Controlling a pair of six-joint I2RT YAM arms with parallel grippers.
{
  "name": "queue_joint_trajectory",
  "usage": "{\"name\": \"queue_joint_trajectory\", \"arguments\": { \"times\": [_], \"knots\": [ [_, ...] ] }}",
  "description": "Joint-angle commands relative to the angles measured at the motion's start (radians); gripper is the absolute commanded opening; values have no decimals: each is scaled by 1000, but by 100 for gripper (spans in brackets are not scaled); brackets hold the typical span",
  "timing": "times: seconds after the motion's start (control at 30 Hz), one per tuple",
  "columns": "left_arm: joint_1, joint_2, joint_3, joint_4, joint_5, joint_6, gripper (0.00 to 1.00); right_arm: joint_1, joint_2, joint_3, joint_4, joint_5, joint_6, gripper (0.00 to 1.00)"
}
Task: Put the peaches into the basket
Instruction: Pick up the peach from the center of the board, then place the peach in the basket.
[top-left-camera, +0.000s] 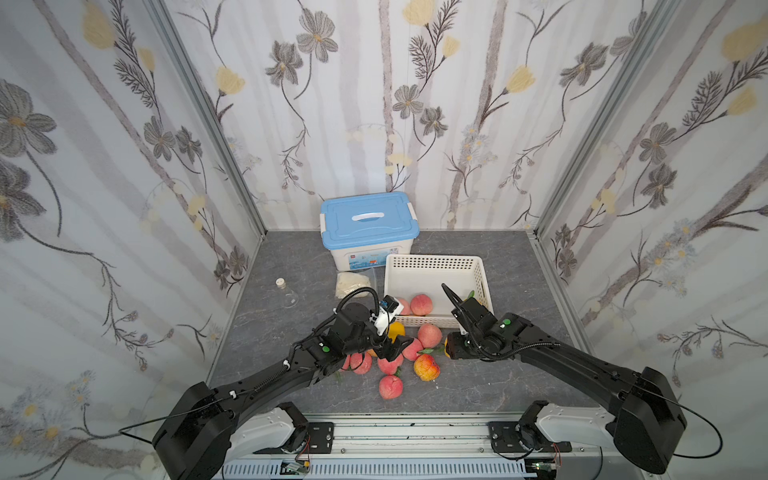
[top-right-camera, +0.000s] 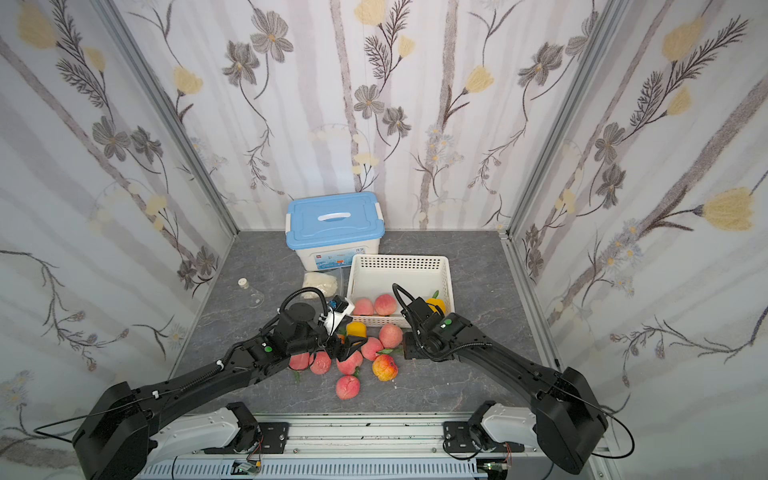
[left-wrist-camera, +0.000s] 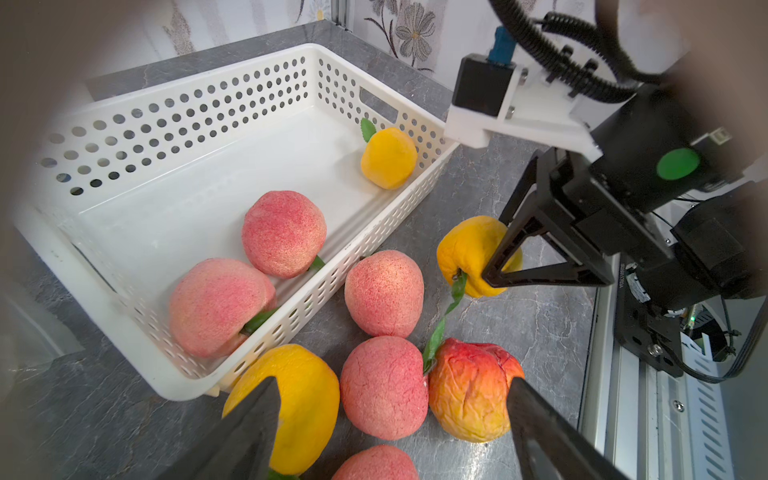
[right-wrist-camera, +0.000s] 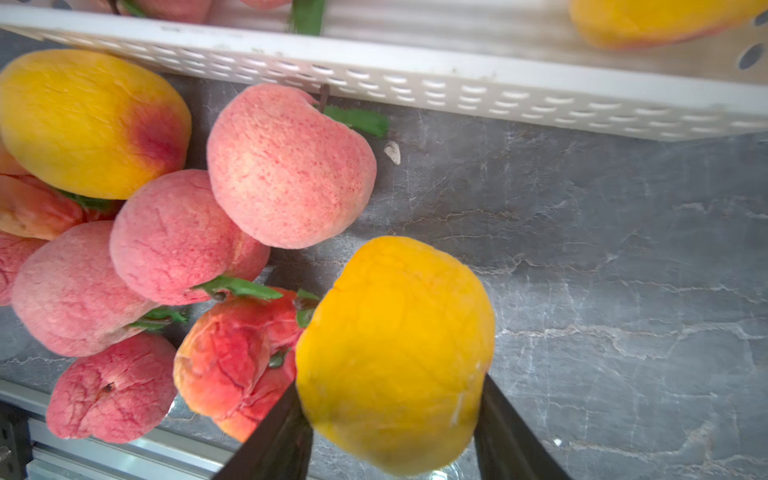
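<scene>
The white basket (top-left-camera: 434, 261) (left-wrist-camera: 187, 79) holds two pink peaches (left-wrist-camera: 284, 232) (left-wrist-camera: 216, 305) and a yellow one (left-wrist-camera: 388, 158). Several more peaches lie in a heap on the grey table in front of it, among them a pink one (top-left-camera: 429, 336) and an orange-red one (top-left-camera: 427, 368). My right gripper (right-wrist-camera: 390, 386) is shut on a yellow peach (right-wrist-camera: 395, 353) beside the heap, with a finger pressed on each side. Over the heap my left gripper (left-wrist-camera: 390, 436) hangs open, and a pink peach (left-wrist-camera: 384, 388) lies below its gap.
A white storage box with a blue lid (top-left-camera: 368, 220) stands behind the basket. A small whitish bag (top-left-camera: 352, 284) and a glass flask (top-left-camera: 286, 293) lie to its left. Flowered walls close in three sides, and a metal rail (top-left-camera: 415, 432) runs along the front.
</scene>
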Motion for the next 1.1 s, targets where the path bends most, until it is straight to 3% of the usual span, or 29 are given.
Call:
{"name": "queue_joint_trajectory", "arguments": {
  "times": [0.0,0.3,0.47,0.77,1.07],
  "knots": [
    [-1,2,2,38,-2,18,87,0,-55,35,-75,40,1,54],
    [-1,2,3,36,-5,17,87,0,-173,211,-271,40,-3,49],
    [-1,0,2,38,-1,14,87,-17,-167,319,-285,43,-38,46],
    [-2,2,0,53,0,1,87,-124,49,555,-249,-8,-167,45],
    [-3,-6,-1,39,-22,9,87,-196,331,682,-195,-10,-257,44]
  ]
}}
